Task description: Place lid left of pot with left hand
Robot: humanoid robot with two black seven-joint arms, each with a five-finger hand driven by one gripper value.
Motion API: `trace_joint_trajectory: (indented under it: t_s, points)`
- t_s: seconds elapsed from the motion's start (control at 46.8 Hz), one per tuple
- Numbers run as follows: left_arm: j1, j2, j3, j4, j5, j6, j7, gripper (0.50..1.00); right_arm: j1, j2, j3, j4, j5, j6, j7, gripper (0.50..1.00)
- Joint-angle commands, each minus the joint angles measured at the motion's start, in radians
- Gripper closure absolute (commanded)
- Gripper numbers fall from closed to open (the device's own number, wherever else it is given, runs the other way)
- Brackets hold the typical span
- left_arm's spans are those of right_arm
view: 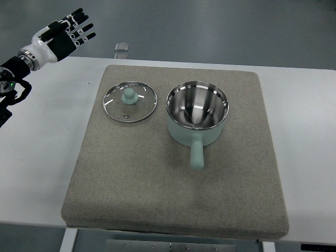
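Note:
A glass lid (129,101) with a steel rim and a pale green knob lies flat on the grey mat (173,189), just left of the pot. The mint-green pot (197,112) stands uncovered, its steel inside showing and its handle pointing toward the near edge. My left hand (67,33) hovers at the far left, well away from the lid, over the table's back edge. Its fingers (80,25) are spread and hold nothing. The right arm does not show.
The mat rests on a white table (47,157). A small clear square object (122,47) sits beyond the table's far edge. Bare mat stretches in front of the lid and pot.

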Motion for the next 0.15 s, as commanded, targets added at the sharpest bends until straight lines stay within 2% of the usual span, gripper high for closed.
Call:
trace_joint_trajectory:
  t_s: [0.0, 0.128]
  points:
    - [0.001, 0.000, 0.000, 0.000, 0.000, 0.000, 0.000, 0.501, 0.001, 0.000, 0.001, 0.002, 0.001, 0.001, 0.000, 0.576]
    - [0.001, -0.002, 0.000, -0.002, 0.000, 0.000, 0.000, 0.501, -0.001, 0.000, -0.001, 0.003, -0.001, 0.000, 0.000, 0.576]
